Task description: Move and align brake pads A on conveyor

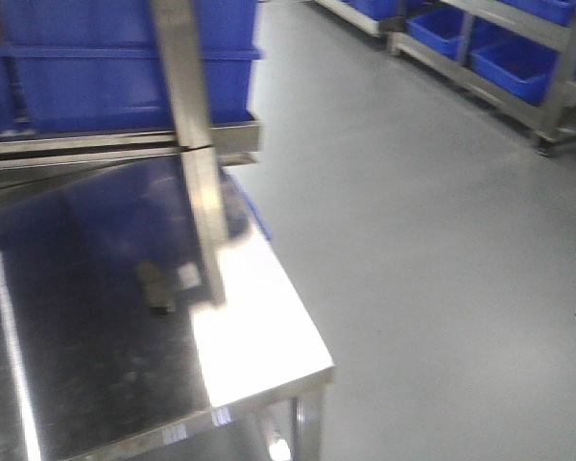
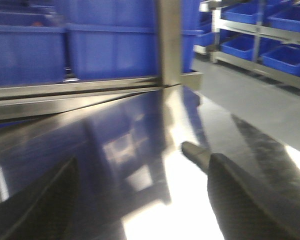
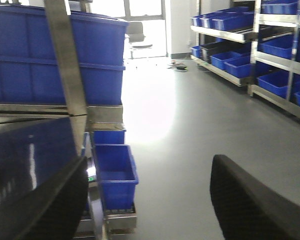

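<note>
1. Left gripper (image 2: 142,162): the jaws stand spread wide with nothing between them. In the left wrist view we see one dark textured finger (image 2: 37,205) at 7 o'clock and the other at 5 o'clock. Both hang over the steel table (image 2: 115,150), whose polished top mirrors the blue crates (image 2: 105,50) at 12 o'clock. A short dark stub (image 2: 194,151) lies just beside the tip of the 5 o'clock finger; blur prevents us from telling what it is.

2. Right gripper (image 3: 150,160): the jaws are likewise spread and grip nothing. In the right wrist view the finger at 7 o'clock overlaps the table edge. The finger at 5 o'clock hangs over the grey floor (image 3: 190,150). A small blue bin (image 3: 112,170) sits below table level at 6 o'clock, just beside the table edge.

3. Surroundings: in the front view the table fills the field from 6 to 9 o'clock. A steel post (image 1: 182,77), slanted in the frame, runs from 12 o'clock down toward the centre. Racks (image 1: 518,58) holding blue bins stand at 2 o'clock, well apart from the table. A small dark patch (image 1: 156,286) shows on the table top near the foot of the post; it is too blurred to identify.

4. Brake pads A and conveyor: we cannot tell where they lie, as no view shows either clearly.
</note>
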### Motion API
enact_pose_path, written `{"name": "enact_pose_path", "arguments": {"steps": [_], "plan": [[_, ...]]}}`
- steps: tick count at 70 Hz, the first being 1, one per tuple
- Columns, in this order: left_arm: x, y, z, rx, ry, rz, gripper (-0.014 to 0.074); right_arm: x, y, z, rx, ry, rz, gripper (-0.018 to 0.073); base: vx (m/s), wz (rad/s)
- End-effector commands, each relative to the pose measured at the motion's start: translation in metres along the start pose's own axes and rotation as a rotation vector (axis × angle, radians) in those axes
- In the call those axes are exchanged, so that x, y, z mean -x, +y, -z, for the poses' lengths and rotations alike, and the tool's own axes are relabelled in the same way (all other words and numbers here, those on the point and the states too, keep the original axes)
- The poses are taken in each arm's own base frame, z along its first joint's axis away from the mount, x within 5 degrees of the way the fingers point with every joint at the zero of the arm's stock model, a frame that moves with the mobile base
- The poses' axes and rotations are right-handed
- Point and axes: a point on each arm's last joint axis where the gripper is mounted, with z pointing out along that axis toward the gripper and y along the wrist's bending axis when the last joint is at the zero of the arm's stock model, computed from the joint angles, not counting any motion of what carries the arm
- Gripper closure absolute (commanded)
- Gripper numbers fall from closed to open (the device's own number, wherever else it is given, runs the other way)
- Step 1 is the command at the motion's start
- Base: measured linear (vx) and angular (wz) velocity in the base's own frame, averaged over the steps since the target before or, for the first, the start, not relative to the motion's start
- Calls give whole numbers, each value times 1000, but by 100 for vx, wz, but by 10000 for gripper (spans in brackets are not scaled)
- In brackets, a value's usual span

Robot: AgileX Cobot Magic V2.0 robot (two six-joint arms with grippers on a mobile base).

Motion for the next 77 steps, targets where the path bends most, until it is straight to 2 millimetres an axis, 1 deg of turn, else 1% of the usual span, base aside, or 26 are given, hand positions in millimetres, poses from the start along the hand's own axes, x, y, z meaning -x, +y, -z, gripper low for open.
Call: {"name": "enact_pose_path", "arguments": {"steps": [1, 21, 36, 46, 77], "plan": [[15, 0, 1, -2, -81, 5, 74, 15, 2, 1, 19, -96, 5, 72, 9, 79], [15, 0, 1, -2, -81, 5, 74, 15, 2, 1, 19, -96, 5, 72, 7, 74], [15, 0, 1, -2, -81, 5, 74, 15, 2, 1, 19, -96, 5, 72, 4, 50], [15, 0, 1, -2, -81, 5, 74, 15, 2, 1, 19, -96, 5, 72, 3, 19], [15, 0, 1, -2, -81, 5, 74, 15, 2, 1, 19, -96, 5, 72, 6, 1]]}}
